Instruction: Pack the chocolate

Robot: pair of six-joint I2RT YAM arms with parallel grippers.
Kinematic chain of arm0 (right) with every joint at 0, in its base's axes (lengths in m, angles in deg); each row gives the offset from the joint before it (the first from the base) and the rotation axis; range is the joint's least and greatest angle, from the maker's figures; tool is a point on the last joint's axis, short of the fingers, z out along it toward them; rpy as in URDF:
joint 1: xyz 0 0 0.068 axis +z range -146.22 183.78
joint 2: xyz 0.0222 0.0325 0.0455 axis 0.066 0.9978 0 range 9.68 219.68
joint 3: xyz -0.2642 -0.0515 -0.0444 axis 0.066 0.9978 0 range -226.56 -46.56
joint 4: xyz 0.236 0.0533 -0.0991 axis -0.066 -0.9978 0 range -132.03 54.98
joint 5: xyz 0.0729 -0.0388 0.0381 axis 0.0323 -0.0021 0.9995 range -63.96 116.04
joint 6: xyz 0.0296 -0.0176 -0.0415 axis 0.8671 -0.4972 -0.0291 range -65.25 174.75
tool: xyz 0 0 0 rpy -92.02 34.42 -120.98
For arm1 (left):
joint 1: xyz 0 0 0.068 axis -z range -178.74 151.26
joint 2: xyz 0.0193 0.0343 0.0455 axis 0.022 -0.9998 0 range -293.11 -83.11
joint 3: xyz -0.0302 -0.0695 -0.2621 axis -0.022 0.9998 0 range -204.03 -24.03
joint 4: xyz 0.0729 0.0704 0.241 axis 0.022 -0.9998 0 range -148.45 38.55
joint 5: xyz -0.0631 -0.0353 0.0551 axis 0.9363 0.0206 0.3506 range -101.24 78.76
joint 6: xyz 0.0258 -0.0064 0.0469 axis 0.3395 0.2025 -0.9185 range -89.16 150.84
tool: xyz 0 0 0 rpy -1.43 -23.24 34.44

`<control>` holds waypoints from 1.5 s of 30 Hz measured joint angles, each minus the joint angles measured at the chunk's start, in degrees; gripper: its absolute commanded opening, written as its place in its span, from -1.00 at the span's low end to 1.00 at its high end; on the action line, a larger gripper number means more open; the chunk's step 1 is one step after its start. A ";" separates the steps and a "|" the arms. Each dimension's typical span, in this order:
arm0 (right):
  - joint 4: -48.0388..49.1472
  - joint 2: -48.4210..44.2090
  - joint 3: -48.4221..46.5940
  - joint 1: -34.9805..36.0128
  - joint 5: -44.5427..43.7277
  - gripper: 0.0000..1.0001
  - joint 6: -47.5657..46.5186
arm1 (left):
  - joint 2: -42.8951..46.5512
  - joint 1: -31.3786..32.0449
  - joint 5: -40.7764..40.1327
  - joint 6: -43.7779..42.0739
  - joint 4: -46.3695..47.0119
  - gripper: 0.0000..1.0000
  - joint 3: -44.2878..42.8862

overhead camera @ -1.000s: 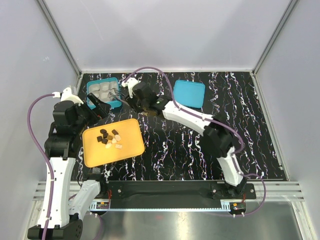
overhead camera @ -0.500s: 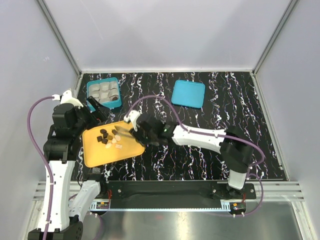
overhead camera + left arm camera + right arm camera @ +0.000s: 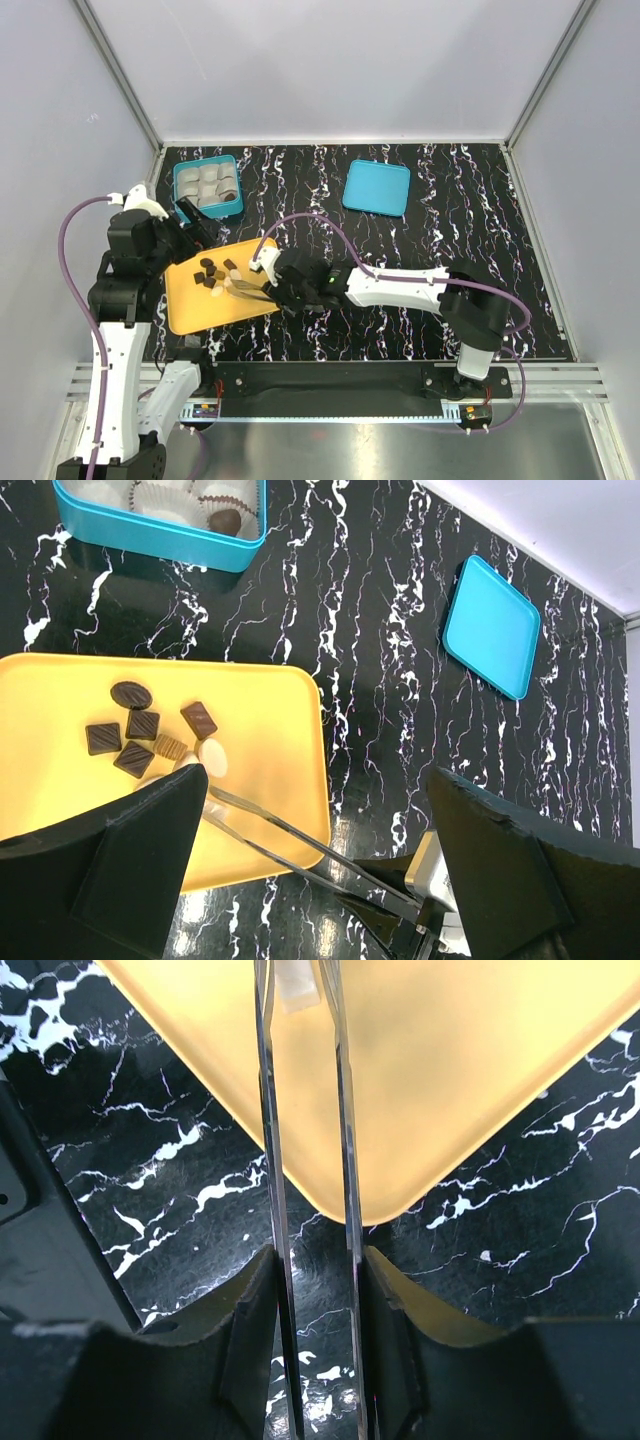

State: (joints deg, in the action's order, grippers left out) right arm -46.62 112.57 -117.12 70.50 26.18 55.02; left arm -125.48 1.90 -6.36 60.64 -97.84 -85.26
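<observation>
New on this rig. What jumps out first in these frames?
The bright orange tray at near left, with a small cluster of dark and cream chocolate pieces. The right gripper holds long metal tweezers stretched over it, tips astride a cream piece. Far back: a teal box at left, a flat teal lid lying apart to its right.

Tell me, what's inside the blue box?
The teal box holds pale paper cups, and one cup has a dark chocolate in it. The other cups look empty.
</observation>
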 measured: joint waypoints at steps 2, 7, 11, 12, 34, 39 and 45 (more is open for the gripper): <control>0.24 -0.02 0.61 0.07 0.00 -0.10 0.04 | 0.04 0.00 0.00 -0.02 -0.22 0.98 0.00; 0.26 -0.07 1.92 0.26 0.00 -0.09 0.24 | 0.31 0.00 0.02 0.00 -0.04 0.98 0.66; 0.28 -0.07 2.05 0.44 0.02 -0.08 0.26 | 0.31 0.00 0.04 0.02 -0.15 0.98 1.11; 0.31 -0.07 2.05 0.46 0.02 -0.08 0.26 | 0.26 0.00 0.04 0.02 -0.09 0.98 1.25; -1.55 -1.84 1.29 0.79 -1.49 -0.46 0.72 | 0.20 0.00 0.07 0.07 0.17 0.98 1.77; -4.28 -1.84 -4.83 0.50 -2.73 -0.47 0.83 | 0.13 0.00 0.07 0.11 0.17 0.98 1.05; -5.77 1.84 -17.53 -3.28 -3.10 -0.47 0.61 | -0.13 0.00 0.07 0.72 0.02 0.98 -0.39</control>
State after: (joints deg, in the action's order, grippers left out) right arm -52.39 114.40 -134.65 67.22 23.07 55.63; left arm -125.61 1.90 -6.29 61.36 -97.82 -85.66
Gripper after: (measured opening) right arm 0.357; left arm 0.988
